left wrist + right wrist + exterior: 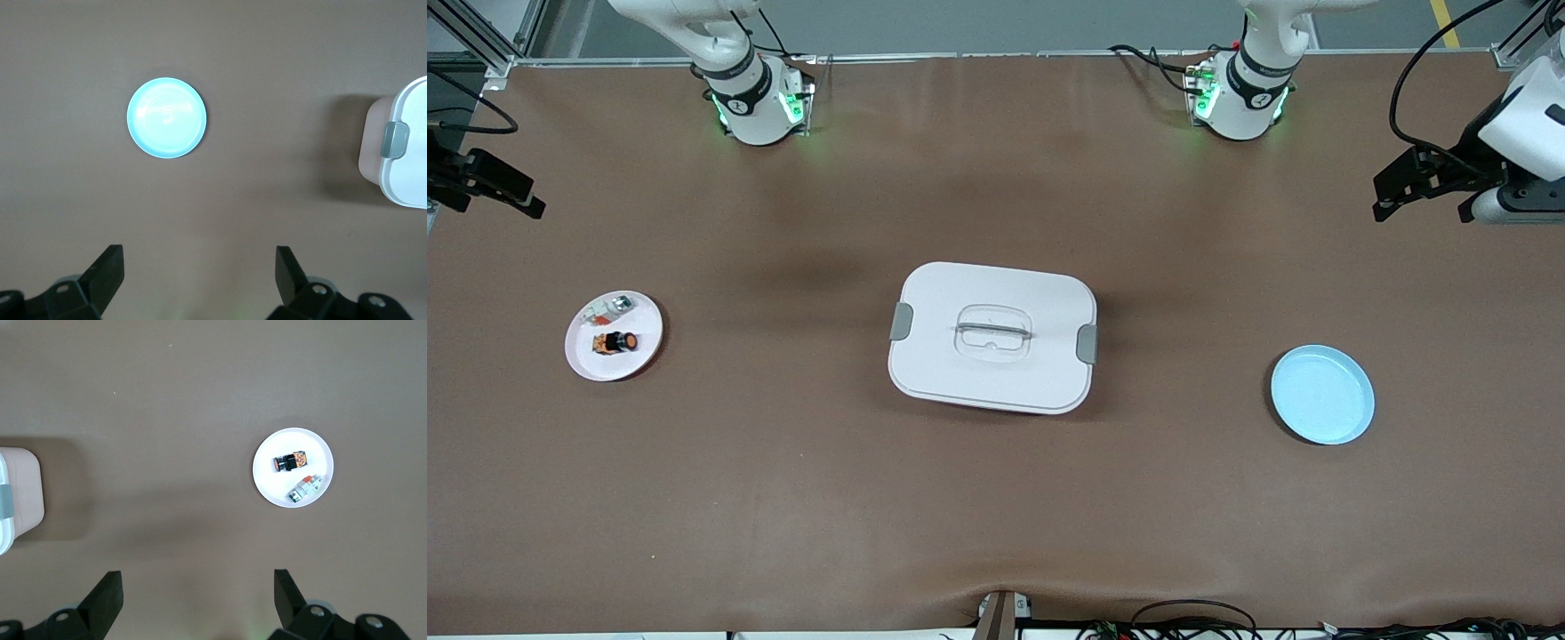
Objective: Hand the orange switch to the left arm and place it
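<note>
Orange switch (615, 342) on white plate.

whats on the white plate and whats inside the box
On the small round white plate lie the black-and-orange push-button switch and a silvery-white component. The large white lidded box is closed, so its contents are hidden.

Box (992, 337) at table centre. Plate (587, 355) toward right arm's end holds 2 parts: orange switch (615, 342) lying on its side, small component (609, 309) just beside it, farther from front camera. Second plate (1322, 395) toward left arm's end, slightly nearer front camera than box.
</note>
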{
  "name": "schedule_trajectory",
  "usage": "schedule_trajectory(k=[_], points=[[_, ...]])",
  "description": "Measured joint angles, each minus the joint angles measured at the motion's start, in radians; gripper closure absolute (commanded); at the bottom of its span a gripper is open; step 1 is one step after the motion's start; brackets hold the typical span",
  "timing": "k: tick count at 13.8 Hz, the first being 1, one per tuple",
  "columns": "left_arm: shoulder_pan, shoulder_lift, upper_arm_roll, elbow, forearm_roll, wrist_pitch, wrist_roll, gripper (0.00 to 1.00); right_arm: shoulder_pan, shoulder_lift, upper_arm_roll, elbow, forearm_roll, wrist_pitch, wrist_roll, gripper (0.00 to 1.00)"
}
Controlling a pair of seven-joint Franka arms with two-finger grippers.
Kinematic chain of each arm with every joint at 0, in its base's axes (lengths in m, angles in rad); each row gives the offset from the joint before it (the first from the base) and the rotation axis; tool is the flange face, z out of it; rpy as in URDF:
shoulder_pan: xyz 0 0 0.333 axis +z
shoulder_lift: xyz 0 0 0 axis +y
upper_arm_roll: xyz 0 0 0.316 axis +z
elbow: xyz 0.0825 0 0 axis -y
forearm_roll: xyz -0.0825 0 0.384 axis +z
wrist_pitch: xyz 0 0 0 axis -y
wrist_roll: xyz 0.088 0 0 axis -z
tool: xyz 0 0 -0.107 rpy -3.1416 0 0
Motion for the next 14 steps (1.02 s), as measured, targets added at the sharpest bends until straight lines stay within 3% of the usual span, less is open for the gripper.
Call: schedule_trajectory(k=[14], points=[[0.002,0.0,0.002,0.002,0.0,-0.001,0.0,0.0,-0.004,0.005,-0.003,0.0,0.0,0.029,0.001,0.0]])
